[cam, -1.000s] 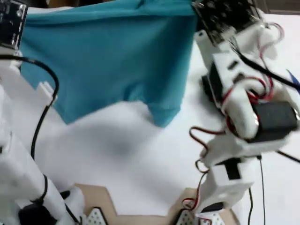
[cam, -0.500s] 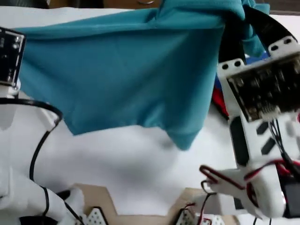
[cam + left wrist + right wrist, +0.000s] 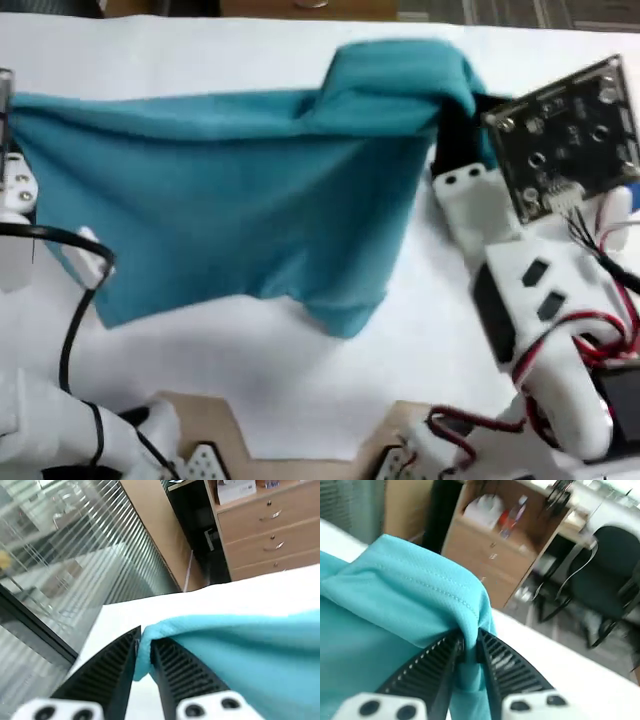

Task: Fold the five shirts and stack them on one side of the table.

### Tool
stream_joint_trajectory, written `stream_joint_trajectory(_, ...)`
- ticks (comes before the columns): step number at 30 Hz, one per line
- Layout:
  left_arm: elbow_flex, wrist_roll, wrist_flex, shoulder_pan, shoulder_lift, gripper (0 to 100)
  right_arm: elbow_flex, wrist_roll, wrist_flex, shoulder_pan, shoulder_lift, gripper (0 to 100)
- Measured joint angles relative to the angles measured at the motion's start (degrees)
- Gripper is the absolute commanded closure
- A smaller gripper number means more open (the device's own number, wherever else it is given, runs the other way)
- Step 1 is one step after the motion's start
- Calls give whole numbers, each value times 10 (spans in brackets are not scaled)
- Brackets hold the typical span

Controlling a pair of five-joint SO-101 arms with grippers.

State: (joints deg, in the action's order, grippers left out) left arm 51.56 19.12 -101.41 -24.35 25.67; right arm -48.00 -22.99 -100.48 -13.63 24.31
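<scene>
While the two arms hold it between them, the teal shirt (image 3: 250,210) hangs spread wide above the white table (image 3: 300,380), its top edge running roughly along the far edge of the table. The left gripper (image 3: 144,637) has its black ribbed jaws pressed together on a small fold of cloth at the shirt's left end, with the fabric stretching away from it. The right gripper (image 3: 470,639) pinches the stitched hem at the other end, and a thick bunch of cloth rises over its jaws. In the high view this bunch sits near the far right corner of the table, just beside the right arm's (image 3: 530,300) circuit board. The shirt's lower edge slants across the middle of the table, and one corner droops lowest towards the near edge; I cannot tell whether it touches the surface. A piece of brown cardboard (image 3: 205,415) lies at the near edge. Behind the table stand wooden drawers (image 3: 265,525) and a black office chair (image 3: 605,565).
</scene>
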Motion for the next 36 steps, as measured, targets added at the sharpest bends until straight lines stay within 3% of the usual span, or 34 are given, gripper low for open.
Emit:
stream_joint_trajectory(6,-49,-52,0,0,1,980,127,3,16,-1,17,977)
stream_joint_trajectory(13,-129,-57,14,0,-1,980,237,3,91,-1,34,977)
stream_joint_trajectory(24,-191,-47,122,0,-1,980,356,-44,317,-1,33,978)
stream_joint_trajectory(36,-190,-45,127,0,135,980,274,-53,265,10,98,978)
